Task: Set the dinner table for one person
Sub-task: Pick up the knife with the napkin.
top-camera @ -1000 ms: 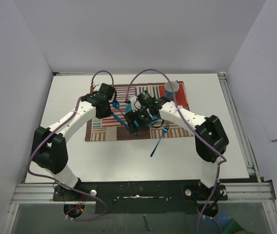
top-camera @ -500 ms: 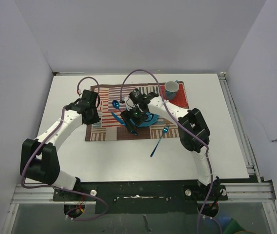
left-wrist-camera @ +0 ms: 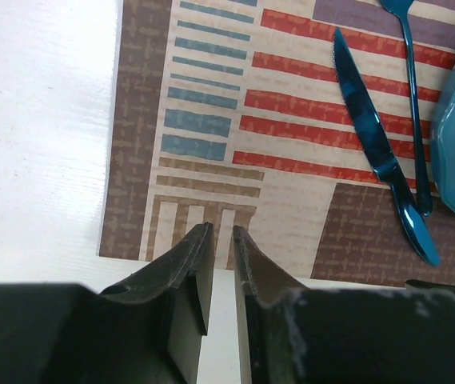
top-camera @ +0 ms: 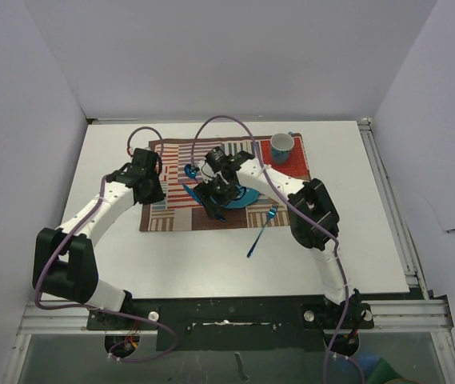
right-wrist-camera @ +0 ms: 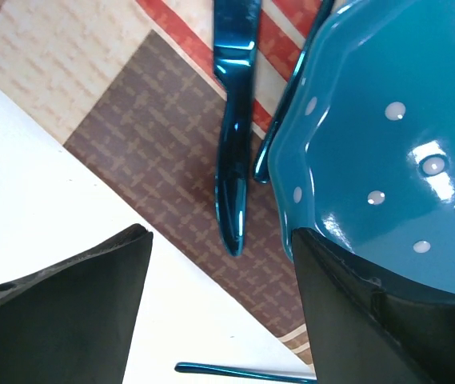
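Note:
On the white dinner table (top-camera: 115,240) lies a striped cloth mat (top-camera: 171,212) carrying a teal dotted plate (right-wrist-camera: 387,136), a blue knife (left-wrist-camera: 371,136) and a blue spoon (top-camera: 189,171) beside it. A blue fork (top-camera: 261,230) lies across the mat's near edge, its handle on bare table. A blue-and-white cup (top-camera: 281,146) stands on the mat's far right corner. My left gripper (left-wrist-camera: 221,228) hovers over the mat's near left edge, jaws slightly apart and empty. My right gripper (right-wrist-camera: 221,240) is open wide above the knife's handle (right-wrist-camera: 233,184), one finger over the plate's rim.
Aluminium rails (top-camera: 387,184) run along the table's right and near edges. White walls close in the left, back and right sides. Purple cables loop above both wrists.
My left arm has drawn back leftward from the spoon, its jaws parting a little. The right gripper has shifted left over the plate's edge and knife.

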Robot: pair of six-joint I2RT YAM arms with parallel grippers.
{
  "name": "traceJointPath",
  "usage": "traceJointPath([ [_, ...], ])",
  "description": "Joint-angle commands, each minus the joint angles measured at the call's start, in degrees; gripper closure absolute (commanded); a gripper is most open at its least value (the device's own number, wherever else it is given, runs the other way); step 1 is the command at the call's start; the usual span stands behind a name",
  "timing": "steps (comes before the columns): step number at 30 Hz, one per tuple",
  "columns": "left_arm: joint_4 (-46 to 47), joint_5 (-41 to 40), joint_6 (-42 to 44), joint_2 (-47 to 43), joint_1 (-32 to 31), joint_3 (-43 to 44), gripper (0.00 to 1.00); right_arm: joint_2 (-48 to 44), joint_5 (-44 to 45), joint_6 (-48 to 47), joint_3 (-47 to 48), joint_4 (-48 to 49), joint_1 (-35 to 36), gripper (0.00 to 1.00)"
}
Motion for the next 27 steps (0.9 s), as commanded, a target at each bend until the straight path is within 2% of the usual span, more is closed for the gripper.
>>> traceJointPath([
  [1,3.77,2.09,0.96,-1.50,0.42,-0.47,0.83,-3.35,-1.29,1.11,4.13,-3.05,2.59,0.28],
  [17,2.71,2.73,2.38,-4.08,0.74,-2.34,0.83,-2.51,-0.20,1.23,5.83,-4.21,5.98,0.27],
  [27,2.68,5.97,4.64,-6.63,1.21,-3.58,0.83,5.75,-0.11,-0.99,15.74,-9.69,4.80,0.25],
])
